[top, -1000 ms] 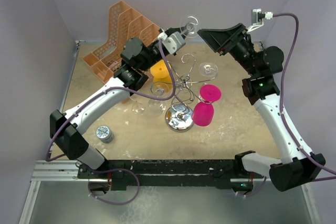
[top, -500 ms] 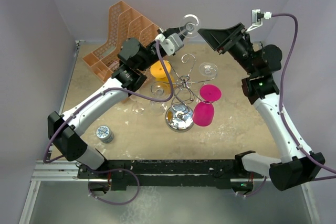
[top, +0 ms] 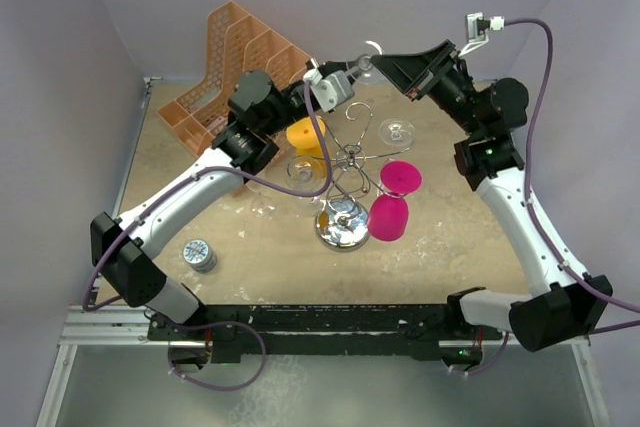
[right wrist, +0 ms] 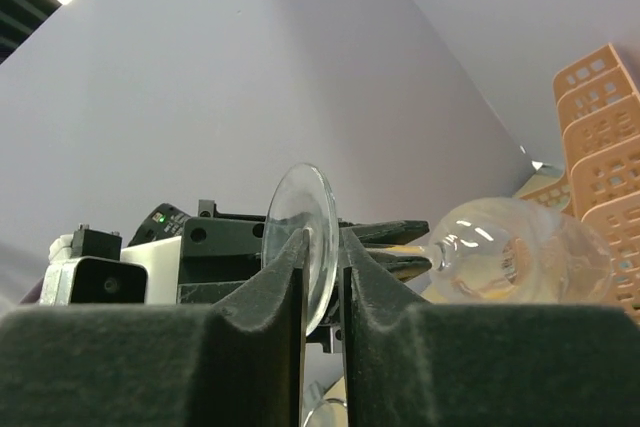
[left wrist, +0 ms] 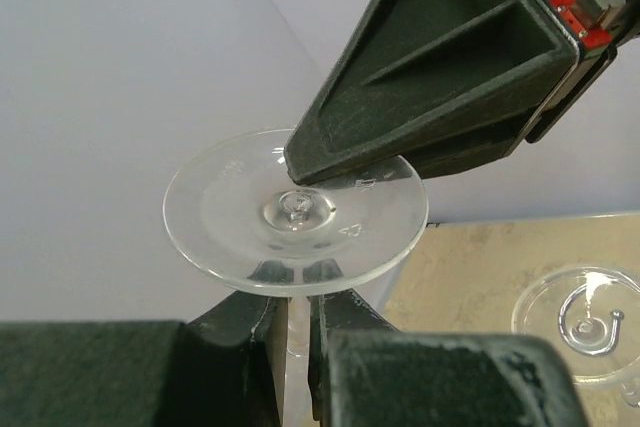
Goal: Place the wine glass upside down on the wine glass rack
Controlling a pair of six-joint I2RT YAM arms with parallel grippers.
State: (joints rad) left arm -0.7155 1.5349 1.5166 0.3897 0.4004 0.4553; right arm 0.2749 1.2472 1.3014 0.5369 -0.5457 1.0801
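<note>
Since a second ago the right gripper [right wrist: 322,282] has nearly closed its jaws at the glass's foot mid-air. Looks like a handoff to me.

Starting at the jaws: the left gripper [left wrist: 297,317] is pinched on the stem of the wine glass [left wrist: 295,209], holding it upside down with the foot up. The right jaws sit nearly together either side of the foot's rim, but I can't tell if they're squeezing. My guess is it's a regrip so the glass can go on the rack. The glass is in the air above the wine glass rack [top: 347,162] in the frame, touching none of it. The loops already carry a pink glass [top: 388,217], a yellow one [top: 305,134] and a clear one [top: 397,131], so free arms look scarce. An orange mesh organiser [top: 232,57] sits upper left and a small tin [top: 200,255] lower left.
</note>
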